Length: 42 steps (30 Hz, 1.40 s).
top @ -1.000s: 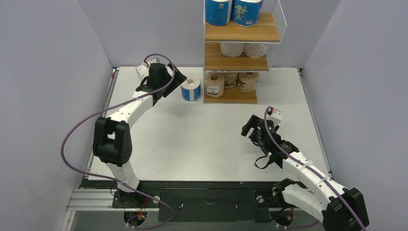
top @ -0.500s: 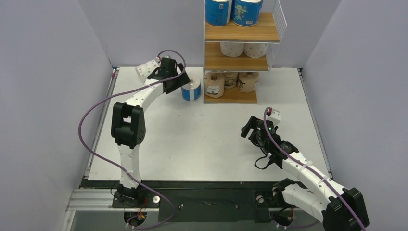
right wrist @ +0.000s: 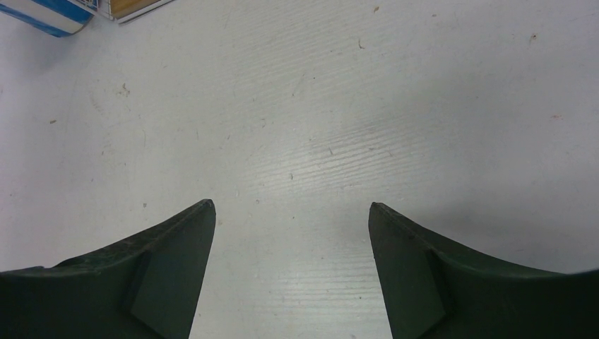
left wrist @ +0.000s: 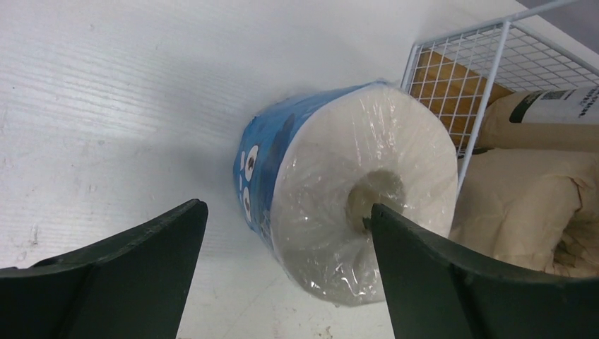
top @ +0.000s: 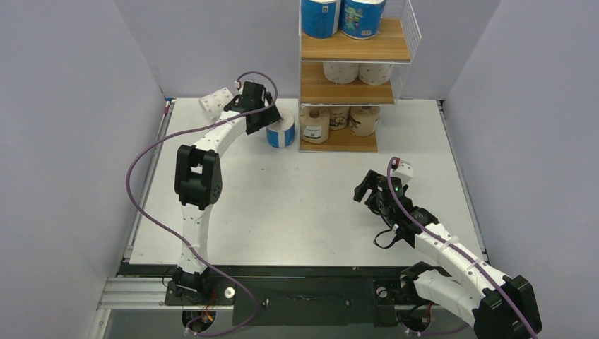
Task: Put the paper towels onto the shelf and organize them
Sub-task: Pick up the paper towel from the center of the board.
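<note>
A blue-wrapped paper towel roll stands on the table just left of the shelf. My left gripper hovers over it, open. In the left wrist view the roll shows its flat white end between the fingers; the right fingertip overlaps the core, the left one stays apart. A white pink-dotted roll lies at the far left. On the shelf sit two blue rolls, two white ones and three brown ones. My right gripper stands open over bare table.
The shelf's white mesh side stands right beside the blue roll, with brown rolls behind it. Grey walls close in the table at the back and on both sides. In the right wrist view a blue roll edge shows.
My left arm has swung right and stretched out toward the blue roll, and its jaws have narrowed a little. The right arm has not moved.
</note>
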{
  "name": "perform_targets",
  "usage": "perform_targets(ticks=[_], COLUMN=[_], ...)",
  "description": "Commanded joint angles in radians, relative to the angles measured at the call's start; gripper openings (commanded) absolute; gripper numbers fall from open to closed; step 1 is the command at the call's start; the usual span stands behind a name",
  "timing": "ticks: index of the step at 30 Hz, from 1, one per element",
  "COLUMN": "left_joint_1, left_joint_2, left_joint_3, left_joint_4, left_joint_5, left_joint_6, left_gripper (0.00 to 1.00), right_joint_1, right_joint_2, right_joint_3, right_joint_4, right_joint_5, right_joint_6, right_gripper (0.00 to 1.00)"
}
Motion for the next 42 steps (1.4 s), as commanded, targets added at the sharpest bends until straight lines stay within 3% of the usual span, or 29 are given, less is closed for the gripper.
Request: perform_targets(ticks=[1, 12, 22, 33, 42], left_joint_1=[-0.006, -0.022, -0.020, -0.023, -0.092], left_joint_2=[0.054, 0.078, -0.060, -0.369, -0.631], left_joint_3=[0.122, 0.102, -0.061, -0.432, -0.735], left_joint_4=[-0.046, -0.043, 0.037, 0.149, 0.199], left_joint_5=[-0.036, -0.038, -0.033, -0.015, 0.029], left_joint_6=[0.013, 0.023, 0.031, 0.019, 0.007], left_gripper=[0.81, 0.58, 0.36, 0.32, 0.32], right_joint_1=[-0.007, -0.009, -0.009, -0.011, 0.005], right_joint_2=[-0.019, -0.029, -0.032, -0.051, -0.027], right_joint_3=[-0.002, 0.001, 0.014, 0.029, 0.048], right_joint_4=[0.037, 0.026, 0.016, -0.001, 0.010], right_joint_5=[0.008, 0.019, 0.021, 0.029, -0.002], right_joint_6=[-0.010, -0.013, -0.010, -0.013, -0.017], right_gripper=[0.75, 0.74, 0.74, 0.73, 0.72])
